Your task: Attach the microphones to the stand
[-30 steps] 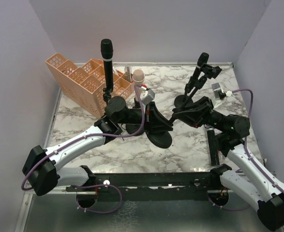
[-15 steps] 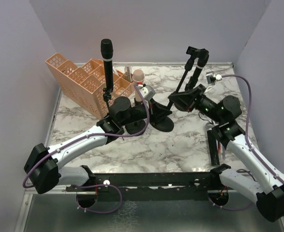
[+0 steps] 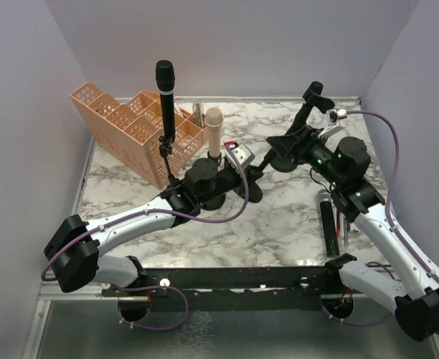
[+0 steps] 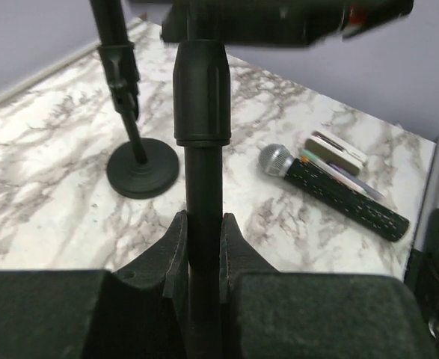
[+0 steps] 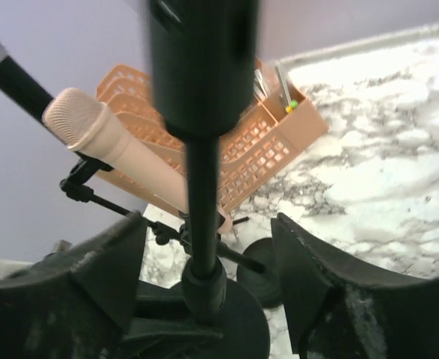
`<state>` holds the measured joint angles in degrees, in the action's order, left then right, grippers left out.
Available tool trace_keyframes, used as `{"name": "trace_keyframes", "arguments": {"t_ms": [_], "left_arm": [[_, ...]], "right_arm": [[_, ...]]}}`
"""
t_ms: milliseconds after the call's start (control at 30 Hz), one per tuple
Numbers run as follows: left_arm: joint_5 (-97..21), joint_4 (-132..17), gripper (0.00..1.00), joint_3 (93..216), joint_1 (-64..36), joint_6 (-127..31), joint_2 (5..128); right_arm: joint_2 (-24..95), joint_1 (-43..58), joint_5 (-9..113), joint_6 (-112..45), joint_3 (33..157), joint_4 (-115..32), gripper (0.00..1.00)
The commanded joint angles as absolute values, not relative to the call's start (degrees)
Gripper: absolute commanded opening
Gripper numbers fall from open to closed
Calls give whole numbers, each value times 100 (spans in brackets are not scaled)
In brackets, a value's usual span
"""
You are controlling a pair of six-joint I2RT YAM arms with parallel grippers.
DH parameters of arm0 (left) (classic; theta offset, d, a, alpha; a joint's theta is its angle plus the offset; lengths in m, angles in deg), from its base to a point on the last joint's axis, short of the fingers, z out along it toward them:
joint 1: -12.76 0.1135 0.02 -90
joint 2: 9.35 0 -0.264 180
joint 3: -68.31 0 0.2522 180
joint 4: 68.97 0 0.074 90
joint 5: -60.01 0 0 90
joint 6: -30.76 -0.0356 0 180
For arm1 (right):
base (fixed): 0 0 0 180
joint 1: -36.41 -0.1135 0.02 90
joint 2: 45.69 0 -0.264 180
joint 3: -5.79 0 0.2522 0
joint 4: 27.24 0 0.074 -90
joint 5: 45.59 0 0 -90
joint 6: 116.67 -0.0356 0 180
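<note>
Left gripper [image 4: 203, 224], clamped on the stand [image 4: 202, 90], is righting it at the centre of the worktop [image 3: 279, 232] for mounting; right gripper [image 5: 208, 224] is gaping, empty.

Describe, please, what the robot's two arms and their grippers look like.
The left arm and right arm both have white links joined by bulky black joints, and a purple cable loops loosely along each. The left gripper and right gripper are matte black, with broad, wedge-shaped fingers.
</note>
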<state>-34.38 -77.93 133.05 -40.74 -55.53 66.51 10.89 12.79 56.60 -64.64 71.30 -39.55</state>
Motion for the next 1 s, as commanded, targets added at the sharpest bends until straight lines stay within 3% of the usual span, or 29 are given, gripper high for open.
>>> {"name": "trace_keyframes", "arguments": {"t_ms": [0, 367, 500, 667, 967], "left_arm": [[-4264, -8000, 0, 13203, -4095, -5154, 6125], [-5703, -8055, 0, 13146, -4056, -3966, 5389], [-6051, -8170, 0, 13166, -4059, -3778, 5346], [-6139, -8218, 0, 13232, -4055, -3677, 5350], [-6071, -8276, 0, 13301, -4059, -3648, 5332]], "right_arm": [[505, 1353, 5873, -6225, 6780, -3217, 72], [-758, 1355, 6994, -6955, 5623, -1913, 74], [-885, 1356, 7630, -6927, 5544, -1554, 70], [-740, 1356, 8264, -7041, 5568, -1180, 62], [-737, 1356, 8466, -7075, 5566, -1149, 61]]}}
